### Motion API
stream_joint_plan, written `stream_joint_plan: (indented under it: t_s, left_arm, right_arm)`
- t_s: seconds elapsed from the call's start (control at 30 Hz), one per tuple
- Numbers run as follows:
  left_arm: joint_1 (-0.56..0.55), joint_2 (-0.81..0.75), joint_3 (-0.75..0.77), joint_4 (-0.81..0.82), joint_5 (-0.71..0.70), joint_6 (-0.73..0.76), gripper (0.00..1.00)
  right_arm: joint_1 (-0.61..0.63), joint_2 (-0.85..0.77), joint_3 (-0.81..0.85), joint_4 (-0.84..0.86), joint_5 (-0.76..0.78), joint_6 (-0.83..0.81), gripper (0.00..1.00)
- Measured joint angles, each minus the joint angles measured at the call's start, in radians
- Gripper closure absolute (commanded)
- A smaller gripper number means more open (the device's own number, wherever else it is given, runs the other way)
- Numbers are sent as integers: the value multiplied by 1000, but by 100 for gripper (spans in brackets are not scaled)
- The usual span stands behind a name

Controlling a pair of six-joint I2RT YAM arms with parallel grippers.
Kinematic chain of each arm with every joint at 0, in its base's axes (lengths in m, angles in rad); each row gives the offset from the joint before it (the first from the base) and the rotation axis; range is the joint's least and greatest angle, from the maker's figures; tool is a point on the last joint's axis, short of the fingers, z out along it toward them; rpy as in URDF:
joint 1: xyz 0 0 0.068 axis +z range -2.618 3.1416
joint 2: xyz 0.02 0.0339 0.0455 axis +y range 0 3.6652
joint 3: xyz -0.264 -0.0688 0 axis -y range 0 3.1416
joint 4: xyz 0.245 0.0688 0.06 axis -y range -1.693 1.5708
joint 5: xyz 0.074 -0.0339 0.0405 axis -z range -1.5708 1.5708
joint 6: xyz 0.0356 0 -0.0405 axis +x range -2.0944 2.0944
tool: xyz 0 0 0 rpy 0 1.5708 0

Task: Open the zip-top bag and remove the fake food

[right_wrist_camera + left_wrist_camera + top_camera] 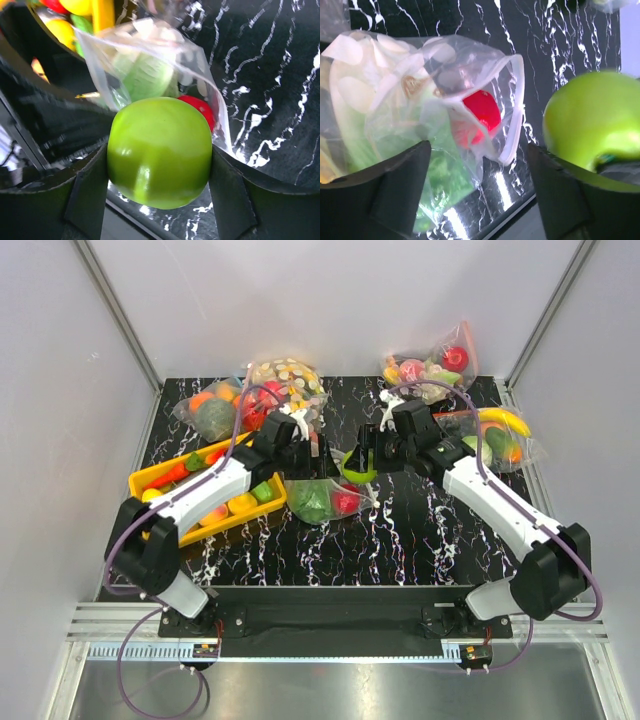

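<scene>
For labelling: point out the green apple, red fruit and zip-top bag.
green apple (160, 150), right wrist view, front.
red fruit (481, 112), left wrist view, middle.
zip-top bag (519, 100), left wrist view, zip strip.

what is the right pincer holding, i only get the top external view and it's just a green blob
observer: A green apple, clear of the bag and clamped between the fingers of the right pincer.
operator: is the bag actually open
observer: Yes. In the left wrist view the zip-top bag gapes at its zip strip, and a red fruit sits just inside the mouth.
operator: and the lettuce
observer: The lettuce is deeper in, behind the red fruit.
operator: is the left pincer gripping the bag
observer: No. The left pincer is open, its fingers wide apart and pinching nothing.
</scene>
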Motion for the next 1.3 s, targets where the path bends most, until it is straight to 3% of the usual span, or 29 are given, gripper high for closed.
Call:
stream_joint_plan:
  t_s: [0.03, 0.13, 0.47, 0.73, 1.3]
  left_arm:
    - [0, -21, -16, 2, 1, 11, 4]
    - [0, -108, -68, 11, 3, 53, 1]
    - [0, -409, -224, 79, 42, 161, 1]
    - [1, -570, -259, 2, -61, 212, 1]
    - [1, -648, -335, 28, -183, 198, 1]
  right_arm:
    - [0, 3, 19, -10, -7, 4, 72]
    - [0, 19, 80, -18, -39, 21, 73]
    - [0, 137, 245, -25, -204, 96, 74]
    - [33, 294, 385, -37, -297, 111, 74]
    - [89, 389, 467, -19, -596, 222, 75]
